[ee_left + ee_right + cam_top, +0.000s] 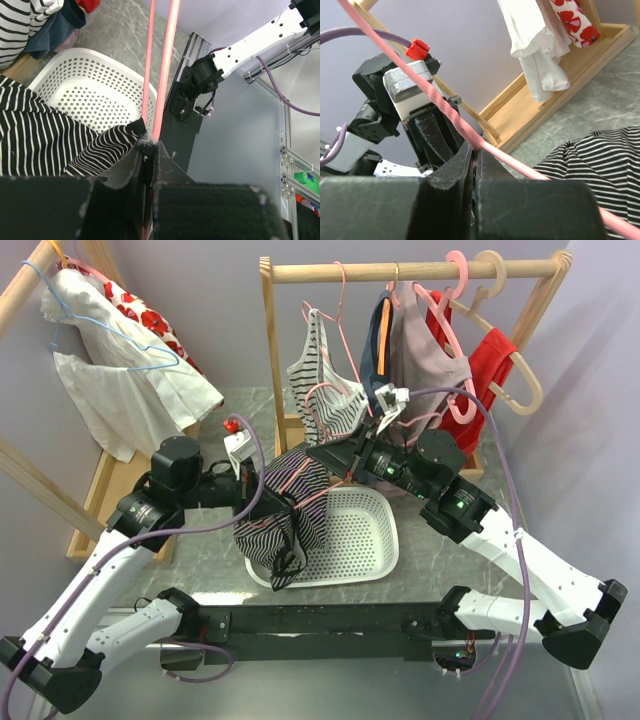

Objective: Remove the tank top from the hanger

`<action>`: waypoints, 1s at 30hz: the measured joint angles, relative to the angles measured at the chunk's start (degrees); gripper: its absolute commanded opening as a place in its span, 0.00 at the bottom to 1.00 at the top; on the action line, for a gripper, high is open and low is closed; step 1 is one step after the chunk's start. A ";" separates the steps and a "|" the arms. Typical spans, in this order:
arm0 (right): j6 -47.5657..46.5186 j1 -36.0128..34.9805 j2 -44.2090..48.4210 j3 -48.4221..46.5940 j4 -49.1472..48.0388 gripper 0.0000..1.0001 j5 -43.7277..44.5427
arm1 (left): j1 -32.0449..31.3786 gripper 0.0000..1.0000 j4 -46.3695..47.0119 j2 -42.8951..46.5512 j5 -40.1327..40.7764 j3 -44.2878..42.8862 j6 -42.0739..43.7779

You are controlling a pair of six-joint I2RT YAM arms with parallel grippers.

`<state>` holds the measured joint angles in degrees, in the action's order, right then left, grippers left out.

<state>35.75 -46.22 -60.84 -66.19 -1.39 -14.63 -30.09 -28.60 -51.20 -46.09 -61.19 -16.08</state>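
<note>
— Where did we find the tank top (287, 518)?

— The black-and-white striped one was on its pink hanger (161, 75). It drooped in a bunch over the left rim of the white basket (368, 540). The basket sat near the middle of the grey surface (445, 565), toward the near edge.

— How did we have our left claw (148, 145)?

— Pressed together and pinching the hanger. From its wrist camera we saw two pink rods run up out of the fingers, with striped cloth gathered just beside them on the left.

— And our right claw (474, 150)?

— Also pinching the hanger. Its fingers were closed on a single pink rod that slanted across its wrist view, and the striped cloth lay below to the right.

— So the two claws were close?

— Yes, they faced each other above the basket with the hanger between them. Behind them, along the far edge, we saw a wooden rack (400, 270) with other clothes on hangers.
</note>
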 measured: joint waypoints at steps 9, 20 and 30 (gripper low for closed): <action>-1.01 -1.03 7.04 5.77 1.07 0.00 3.10 | -0.81 0.37 -0.76 0.00 1.49 0.00 1.75; -8.48 -0.07 19.10 6.73 13.99 0.00 19.78 | -0.35 0.91 -5.25 2.56 13.05 -0.02 1.57; -12.85 -0.02 20.96 6.32 20.06 0.00 29.51 | -0.15 1.00 -6.27 0.11 34.18 2.51 -0.39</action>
<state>22.90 -46.24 -39.88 -59.88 18.68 14.87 -30.24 -34.87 -51.09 -11.90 -58.67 -16.47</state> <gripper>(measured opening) 0.028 0.993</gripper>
